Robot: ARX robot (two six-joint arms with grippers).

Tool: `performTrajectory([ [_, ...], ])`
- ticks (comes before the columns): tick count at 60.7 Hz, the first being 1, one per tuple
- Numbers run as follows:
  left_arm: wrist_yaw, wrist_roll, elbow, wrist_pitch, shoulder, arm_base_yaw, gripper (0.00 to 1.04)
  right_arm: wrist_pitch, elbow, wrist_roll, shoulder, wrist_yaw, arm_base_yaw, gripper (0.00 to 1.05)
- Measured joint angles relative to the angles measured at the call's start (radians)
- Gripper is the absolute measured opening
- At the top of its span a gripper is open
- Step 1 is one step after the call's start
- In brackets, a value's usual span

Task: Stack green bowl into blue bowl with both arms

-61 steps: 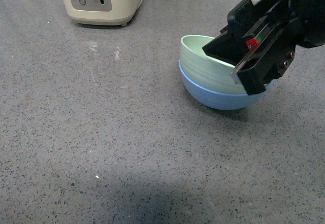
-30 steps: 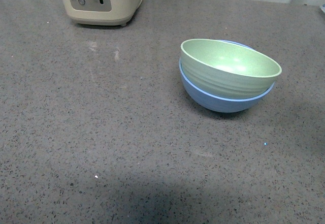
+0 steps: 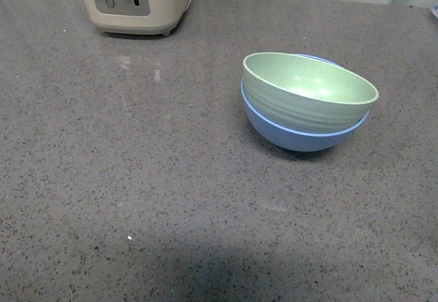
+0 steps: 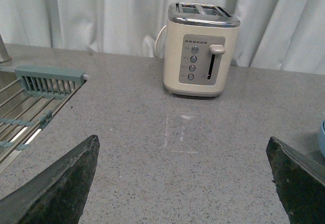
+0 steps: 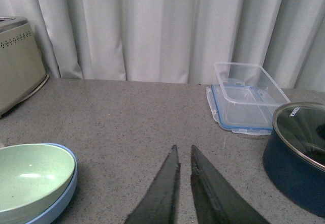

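Now that the right arm has gone out of the front view, the stack stands alone on the worktop (image 3: 137, 179)

Toaster (image 3: 137, 1) sits at the far edge, well apart; the blue bowl (image 3: 301, 136) rests on the grey surface with the green bowl (image 3: 308, 90) nested inside it, slightly tilted, as half a second ago. Left gripper (image 4: 183, 183) has its jaws wide apart, right gripper (image 5: 184, 183) has them almost together and holds nothing, so I judge the stacking as done
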Motion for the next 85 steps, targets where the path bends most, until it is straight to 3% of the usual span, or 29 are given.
performTrajectory([
  [3, 0.0, 0.0, 0.0, 0.0, 0.0, 0.0, 0.98, -0.012, -0.011, 0.0, -0.024, 0.0, 0.0, 0.01],
  [78, 0.0, 0.0, 0.0, 0.0, 0.0, 0.0, 0.98, -0.314, -0.106, 0.003, -0.435, -0.003, 0.0, 0.01],
  [85, 0.0, 0.0, 0.0, 0.0, 0.0, 0.0, 0.98, -0.472, -0.105, 0.003, -0.555, -0.003, 0.0, 0.01],
])
